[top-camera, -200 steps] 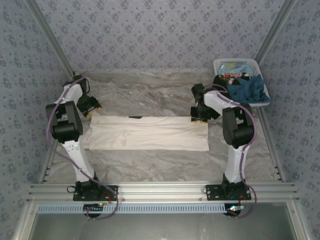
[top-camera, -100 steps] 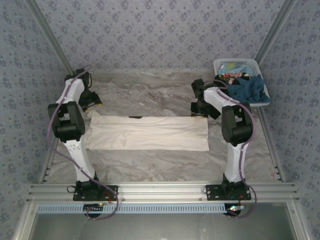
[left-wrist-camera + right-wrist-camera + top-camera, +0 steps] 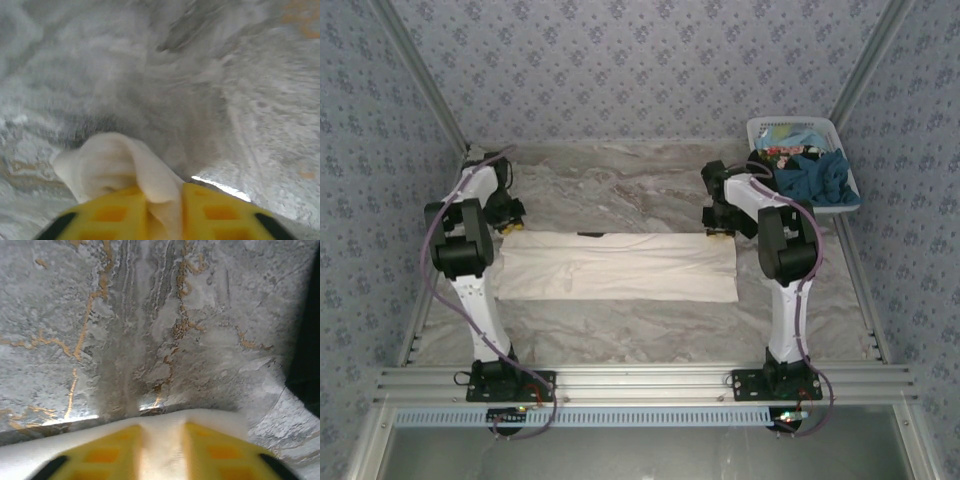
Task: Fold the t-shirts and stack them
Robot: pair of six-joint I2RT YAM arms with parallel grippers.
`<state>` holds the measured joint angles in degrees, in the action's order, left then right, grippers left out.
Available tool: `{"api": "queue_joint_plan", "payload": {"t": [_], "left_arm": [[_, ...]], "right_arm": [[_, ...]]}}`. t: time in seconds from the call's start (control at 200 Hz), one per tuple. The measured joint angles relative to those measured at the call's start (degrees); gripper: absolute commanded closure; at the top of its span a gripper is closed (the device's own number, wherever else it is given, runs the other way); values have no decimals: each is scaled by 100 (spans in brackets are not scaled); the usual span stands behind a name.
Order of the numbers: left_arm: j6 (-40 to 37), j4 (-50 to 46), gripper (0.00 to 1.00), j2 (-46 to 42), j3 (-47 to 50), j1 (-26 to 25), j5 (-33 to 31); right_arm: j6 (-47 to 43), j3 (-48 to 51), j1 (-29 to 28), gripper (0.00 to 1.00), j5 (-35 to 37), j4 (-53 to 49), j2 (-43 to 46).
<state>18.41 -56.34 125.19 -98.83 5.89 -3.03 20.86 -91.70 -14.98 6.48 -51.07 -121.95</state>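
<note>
Where the white shirt (image 3: 620,268) lies on the table (image 3: 620,185), it is seen as a long flat band, folded and stretched from left to right between the two arms. Its far left corner is held by the left gripper (image 3: 510,222), and the right gripper is closing on its far right corner. In the left wrist view a bunched fold of the white cloth is pinched between the yellow fingers (image 3: 105,217), which are closed on it, and the marbled surface is seen behind. In the right wrist view the edge of the cloth lies between the yellow fingers (image 3: 107,450), which are still closing, and the cloth runs across the bottom of the view. A white basket (image 3: 760,128) is placed at the far right corner of the table, just behind the right arm. A teal shirt (image 3: 818,178) and a black shirt (image 3: 766,160) are heaped in it, together with some coloured cloth that cannot be told clearly
</note>
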Motion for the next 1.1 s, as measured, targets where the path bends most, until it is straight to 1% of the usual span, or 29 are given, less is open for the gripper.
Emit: {"api": "queue_joint_plan", "payload": {"t": [0.035,0.16,0.31,0.43,0.545,0.595,0.625,0.69,0.779,0.814,0.829,0.904,0.914,0.929,0.944,0.979,1.024,1.099], "left_arm": [[-2,50,100,-2,63,4,-44],[98,260,100,-238,339,46,-160],[319,470,100,-675,721,289,-186],[590,721,100,-1165,1134,577,83],[732,874,100,-1377,1307,745,376],[769,909,92,-1366,1307,778,494],[785,946,83,-1331,1305,789,570],[844,994,69,-1246,1298,802,664],[855,1040,62,-1040,1257,828,684],[874,1060,59,-975,1257,846,686],[859,1062,59,-960,1257,852,680],[914,1047,57,-968,1257,868,595],[922,1047,57,-979,1257,868,573],[931,1045,57,-1005,1257,868,535],[935,1038,57,-1027,1257,866,485],[977,999,57,-1099,1257,848,361],[1043,940,58,-1237,1274,815,192],[1325,890,62,-1810,1539,671,-20]], "right_arm": [[22,-2,2,100,24,-2,2],[31,-13,13,100,70,0,2],[52,-11,48,100,164,-2,2],[101,-11,98,100,175,-15,2],[175,-11,122,100,166,-15,2],[205,-17,125,100,149,-20,2],[223,-28,127,100,144,-26,2],[240,-39,136,100,122,-39,0],[249,-39,162,100,125,-50,0],[249,-46,181,92,127,-66,0],[249,-48,190,87,127,-70,0],[275,-50,229,72,129,-96,0],[251,-50,236,69,133,-101,0],[271,-50,238,68,133,-103,0],[282,-50,238,64,138,-107,2],[278,-48,249,62,160,-109,9],[269,-46,254,60,192,-116,42],[267,15,251,60,258,-87,208]]}}
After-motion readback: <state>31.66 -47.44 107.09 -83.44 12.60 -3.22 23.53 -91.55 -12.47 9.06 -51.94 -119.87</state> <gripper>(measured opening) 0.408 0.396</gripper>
